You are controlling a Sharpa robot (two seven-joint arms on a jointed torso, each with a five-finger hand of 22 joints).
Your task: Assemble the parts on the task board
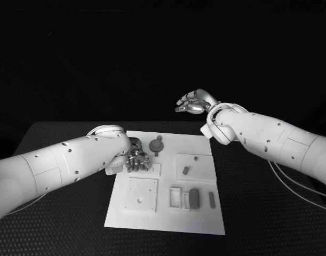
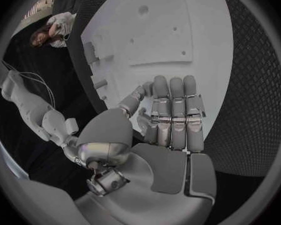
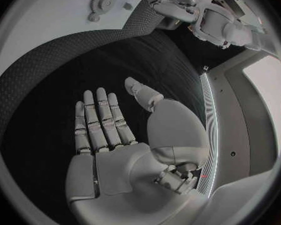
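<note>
On black table [image 1: 286,213], task board [image 1: 171,224], parts [image 1: 194,198]

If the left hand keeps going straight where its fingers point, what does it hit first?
Likely the task board itself: the left hand hovers mostly closed with its fingers aimed at the white surface. Depth is unclear.

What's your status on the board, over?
Left hand mostly closed, low over task board. Right hand open, raised beyond the board, holding nothing. Parts still in their places. Nothing in the way.
</note>
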